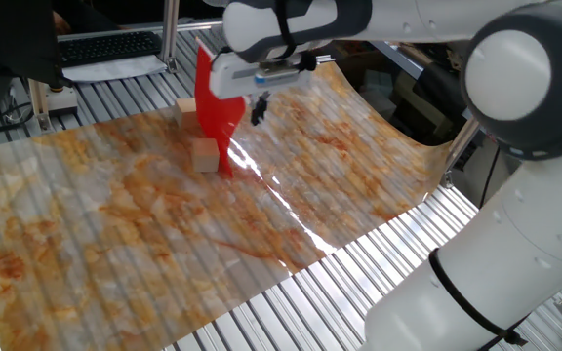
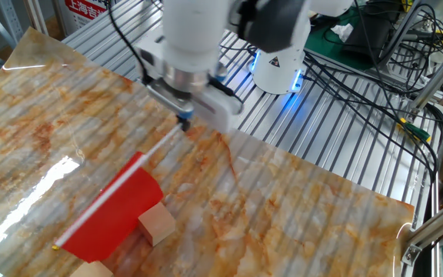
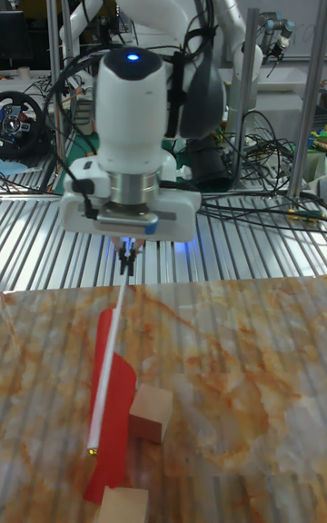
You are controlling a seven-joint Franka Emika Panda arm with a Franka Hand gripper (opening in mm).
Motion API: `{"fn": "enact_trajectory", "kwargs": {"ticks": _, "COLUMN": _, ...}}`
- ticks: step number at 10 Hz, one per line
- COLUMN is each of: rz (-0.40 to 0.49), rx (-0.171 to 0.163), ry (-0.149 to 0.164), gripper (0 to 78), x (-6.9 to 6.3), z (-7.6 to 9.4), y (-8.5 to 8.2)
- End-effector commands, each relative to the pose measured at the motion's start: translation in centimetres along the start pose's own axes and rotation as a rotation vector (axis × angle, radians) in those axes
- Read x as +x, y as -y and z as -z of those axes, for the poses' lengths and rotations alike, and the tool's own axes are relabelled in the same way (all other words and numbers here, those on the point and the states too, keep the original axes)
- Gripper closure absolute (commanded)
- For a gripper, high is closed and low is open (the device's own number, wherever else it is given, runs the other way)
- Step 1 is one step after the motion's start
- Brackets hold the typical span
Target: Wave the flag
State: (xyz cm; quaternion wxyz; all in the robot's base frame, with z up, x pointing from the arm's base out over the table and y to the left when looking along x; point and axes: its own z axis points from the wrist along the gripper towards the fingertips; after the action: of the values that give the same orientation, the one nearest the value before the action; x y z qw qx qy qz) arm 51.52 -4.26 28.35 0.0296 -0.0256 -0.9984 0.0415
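Note:
The flag (image 2: 115, 217) is a bright-red cloth on a thin white stick (image 2: 156, 146), held slanting above the marbled sheet. My gripper (image 2: 184, 120) is shut on the stick's upper end, and the cloth hangs spread below the stick. In one fixed view the flag (image 1: 214, 105) stands up beside the gripper (image 1: 259, 109). From the tall fixed view, the stick (image 3: 109, 361) runs down from the gripper (image 3: 127, 260), with the flag (image 3: 114, 419) drooping to its tip.
Two tan wooden blocks lie near the flag: one (image 2: 158, 225) beside the cloth, another (image 2: 91, 270) at the picture's bottom edge. The glossy marbled sheet (image 2: 306, 215) covers a slatted metal table (image 2: 337, 131). Cables and the arm's base (image 2: 279, 65) sit behind.

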Motion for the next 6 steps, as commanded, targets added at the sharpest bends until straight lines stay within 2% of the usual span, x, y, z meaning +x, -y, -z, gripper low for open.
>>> {"fn": "enact_trajectory", "kwargs": {"ticks": 1, "rz": 0.103, "rx": 0.065, "ry": 0.061, "gripper": 76.4, "x": -4.0, "z": -0.7, "y": 16.1}}
{"fn": "enact_trajectory", "kwargs": {"ticks": 4, "rz": 0.105, "rx": 0.065, "ry": 0.078, "gripper": 76.4, "x": -4.0, "z": -0.7, "y": 16.1}}
{"fn": "enact_trajectory", "kwargs": {"ticks": 5, "rz": 0.095, "rx": 0.062, "ry": 0.087, "gripper": 76.4, "x": -4.1, "z": -0.5, "y": 15.7}}
{"fn": "enact_trajectory", "kwargs": {"ticks": 6, "rz": 0.084, "rx": 0.062, "ry": 0.088, "gripper": 76.4, "x": -4.3, "z": -0.4, "y": 14.6}}
